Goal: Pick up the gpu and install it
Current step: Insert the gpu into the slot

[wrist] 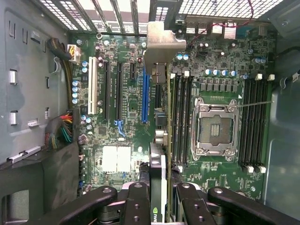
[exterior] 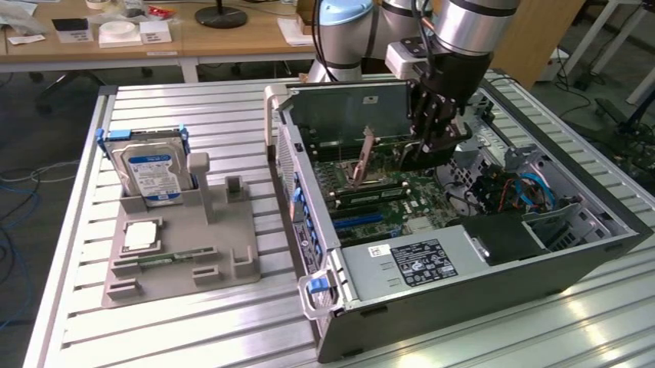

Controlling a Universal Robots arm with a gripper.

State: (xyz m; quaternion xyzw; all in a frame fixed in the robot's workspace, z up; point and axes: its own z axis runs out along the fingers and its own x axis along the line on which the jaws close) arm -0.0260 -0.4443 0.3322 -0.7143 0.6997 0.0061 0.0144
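Surface (exterior: pixel 184 107): slatted metal, and it carries the holder and the case
Holder (exterior: pixel 220 230): grey, at the exterior view's left, well apart from the fingers
Drive (exterior: pixel 152 170): blue-labelled, standing upright at the holder's far end
Chip (exterior: pixel 141 235): square, lying flat in the holder, just nearer you than the drive
Memory stick (exterior: pixel 164 261): narrow and green, lying in the holder below the chip
Case (exterior: pixel 461 295): lying on its side with the top open, right of the holder, so you look down on the board (exterior: pixel 394 195)
Gpu (exterior: pixel 364 157): inside the case, on edge over the board, with its bracket (wrist: pixel 164 40) toward the vented back wall; from the wrist you see it edge-on, between the blue slot (wrist: pixel 145 93) and the memory slots (wrist: pixel 180 117); you cannot tell whether it touches the board
Fingers (wrist: pixel 136 201): pinching the gpu from both sides, at the end away from the bracket
Arm (exterior: pixel 471 31): reaching down into the case from the top of the exterior view, just right of the gpu
Socket (wrist: pixel 213 129): metal-framed, beside the memory slots on the side away from the gpu
Cables (exterior: pixel 532 188): blue, near the case's right end
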